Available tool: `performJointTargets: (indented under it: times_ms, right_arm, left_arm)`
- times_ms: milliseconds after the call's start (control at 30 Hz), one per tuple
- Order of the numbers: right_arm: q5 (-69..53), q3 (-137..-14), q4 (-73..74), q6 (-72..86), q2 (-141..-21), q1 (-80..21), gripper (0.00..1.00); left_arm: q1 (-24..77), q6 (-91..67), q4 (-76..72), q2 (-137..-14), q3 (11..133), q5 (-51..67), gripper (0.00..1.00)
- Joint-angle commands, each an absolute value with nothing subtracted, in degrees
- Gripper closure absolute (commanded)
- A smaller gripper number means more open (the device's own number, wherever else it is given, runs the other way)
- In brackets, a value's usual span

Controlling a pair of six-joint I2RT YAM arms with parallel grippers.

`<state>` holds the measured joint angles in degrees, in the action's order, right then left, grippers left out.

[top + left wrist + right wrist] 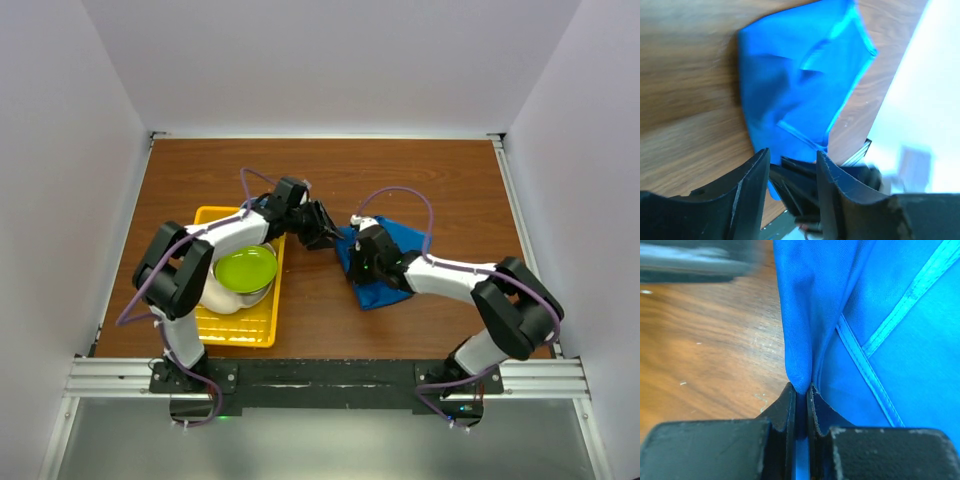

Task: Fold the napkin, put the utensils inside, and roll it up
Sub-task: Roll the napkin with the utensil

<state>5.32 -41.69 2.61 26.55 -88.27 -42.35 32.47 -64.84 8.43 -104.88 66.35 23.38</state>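
Note:
The bright blue napkin (388,268) lies crumpled on the wooden table, right of centre. My right gripper (362,252) is at its left edge, shut on a raised fold of the cloth (801,380), and the hemmed napkin (875,315) fills the right of the right wrist view. My left gripper (326,236) hovers just left of the napkin, jaws open and holding nothing. In the left wrist view the napkin (800,75) spreads beyond the left gripper (792,161), with the right arm's black gripper showing through the gap. The utensils are out of view.
A yellow tray (240,335) sits at the left near the front edge. It holds a metal bowl with a lime-green disc (245,270) and something white (218,298). White walls enclose the table on three sides.

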Motion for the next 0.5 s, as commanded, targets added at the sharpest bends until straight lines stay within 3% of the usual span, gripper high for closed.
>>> performJointTargets:
  times_ms: [0,300,467]
  right_arm:
    - [-15.0,-37.5,-3.1,30.6,-87.6,-34.7,1.00]
    - [-45.4,-31.4,-21.3,40.3,-96.5,-19.2,1.00]
    - [-51.2,-39.5,-16.3,35.3,-104.1,-19.1,1.00]
  left_arm:
    - [32.3,-56.2,7.1,-100.1,69.5,24.0,0.52]
    - [33.0,-51.4,7.3,-99.6,71.0,24.1,0.55]
    - [33.7,-50.3,7.2,-99.7,70.3,23.6,0.58]
